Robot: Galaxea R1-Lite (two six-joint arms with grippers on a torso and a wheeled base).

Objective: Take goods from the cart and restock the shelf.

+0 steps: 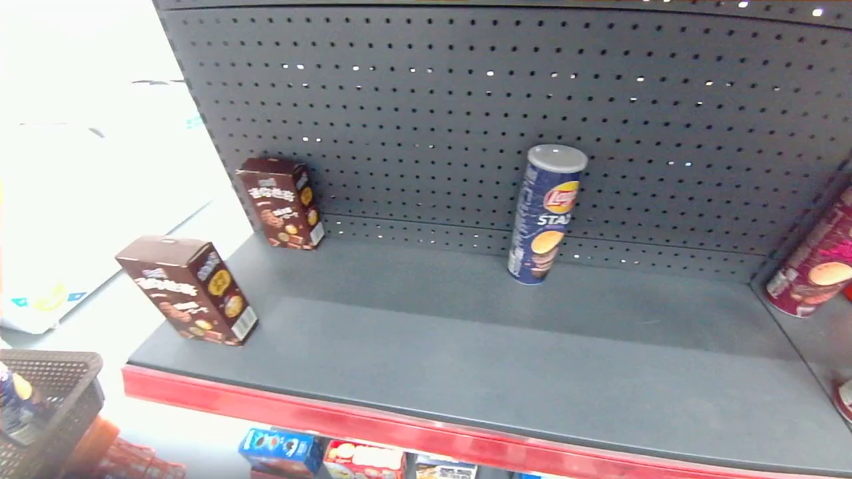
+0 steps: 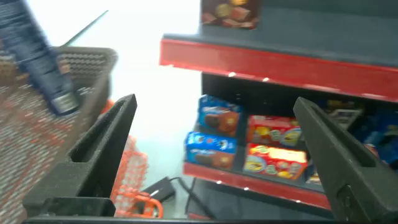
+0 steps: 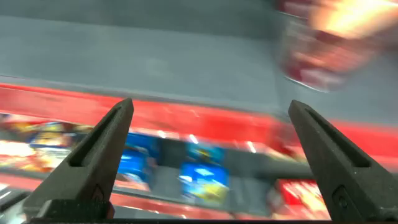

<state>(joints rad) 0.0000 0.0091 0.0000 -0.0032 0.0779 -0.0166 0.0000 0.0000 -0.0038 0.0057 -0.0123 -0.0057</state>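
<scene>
The grey shelf [image 1: 466, 359] stands mostly bare, the cart basket [image 1: 50, 362] low off its left end for easy reach. A brown box [image 1: 190, 289] and a blue canister [image 1: 546, 213] face labels outward; a blue can [image 2: 43, 62] waits in the basket, left gripper [image 2: 214, 106] and right gripper [image 3: 211, 107] gaping wide, empty.

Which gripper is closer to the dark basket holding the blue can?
Left. The left gripper hangs just beside the basket; the right gripper faces the shelf front near the pink can, toward the opposite end.
</scene>
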